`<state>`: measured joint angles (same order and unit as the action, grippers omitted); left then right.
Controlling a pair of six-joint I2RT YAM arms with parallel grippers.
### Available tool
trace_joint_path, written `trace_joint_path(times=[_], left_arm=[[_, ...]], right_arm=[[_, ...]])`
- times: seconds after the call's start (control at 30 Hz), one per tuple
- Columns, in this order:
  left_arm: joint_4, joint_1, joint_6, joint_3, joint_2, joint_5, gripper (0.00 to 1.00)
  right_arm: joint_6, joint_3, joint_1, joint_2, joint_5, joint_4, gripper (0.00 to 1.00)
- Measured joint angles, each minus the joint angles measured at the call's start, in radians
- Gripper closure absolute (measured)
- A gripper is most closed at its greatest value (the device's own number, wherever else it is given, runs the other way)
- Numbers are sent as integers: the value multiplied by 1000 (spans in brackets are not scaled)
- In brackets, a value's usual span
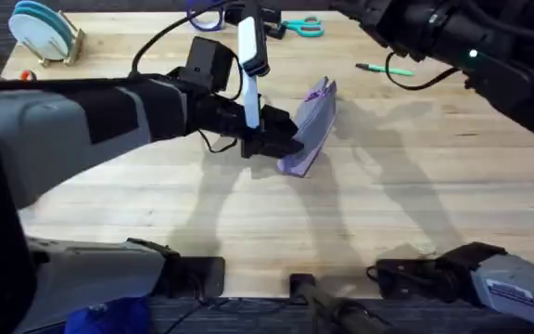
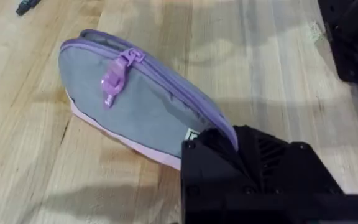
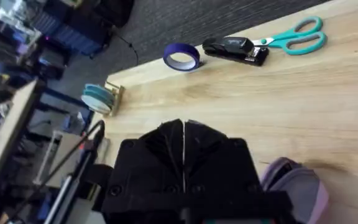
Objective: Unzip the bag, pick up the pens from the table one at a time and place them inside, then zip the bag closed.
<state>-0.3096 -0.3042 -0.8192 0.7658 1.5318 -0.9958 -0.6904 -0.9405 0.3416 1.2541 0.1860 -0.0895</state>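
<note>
Lavender fabric bag (image 2: 143, 111) — zipped, lying on table (image 2: 260, 81).

I see the lavender bag (image 1: 310, 125) propped on edge, zipper closed, with one green pen (image 1: 385, 68) lying well apart on the table (image 1: 248, 213).

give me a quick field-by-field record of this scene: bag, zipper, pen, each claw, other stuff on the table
bag: lavender pouch near mid-table, propped up on one long edge
zipper: closed along the visible stretch, pull tab hanging over the side
pen: one green pen lying on the table, beyond the bag and apart from it
left claw: shut on the bag's end
right claw: fingers pressed together, holding nothing, raised above the table
other items: teal scissors, black stapler, purple tape roll at the far edge
</note>
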Motion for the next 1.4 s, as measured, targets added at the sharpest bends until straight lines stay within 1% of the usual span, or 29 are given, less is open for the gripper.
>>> trace_joint_path(times=[0.13,0.3,0.33,0.37,0.4,0.43,0.57,0.6,0.63,0.7,0.97,1.2,1.4], left_arm=[[0,0,0,0,0,0,958],[0,0,0,0,0,1,958],[0,0,0,0,0,1,958],[0,0,0,0,0,1,958],[0,0,0,0,0,1,958],[0,0,0,0,0,1,958],[0,0,0,0,0,1,958],[0,0,0,0,0,1,958],[0,0,0,0,0,1,958],[0,0,0,0,0,1,958],[0,0,0,0,0,1,958],[0,0,0,0,0,2,958],[0,0,0,0,0,2,958]], right_arm=[[61,0,0,-5,11,54,972],[143,0,0,-53,17,163,972],[162,0,0,-66,17,187,967],[177,0,0,-75,17,206,929],[193,0,0,-86,18,228,826],[207,0,0,-95,18,245,698],[251,0,0,-129,18,300,110],[259,0,0,-135,18,312,36],[264,0,0,-143,18,326,13],[271,0,0,-154,18,350,7],[280,0,0,-171,18,431,6],[282,0,0,-171,18,444,6],[335,0,0,-171,17,507,6]])
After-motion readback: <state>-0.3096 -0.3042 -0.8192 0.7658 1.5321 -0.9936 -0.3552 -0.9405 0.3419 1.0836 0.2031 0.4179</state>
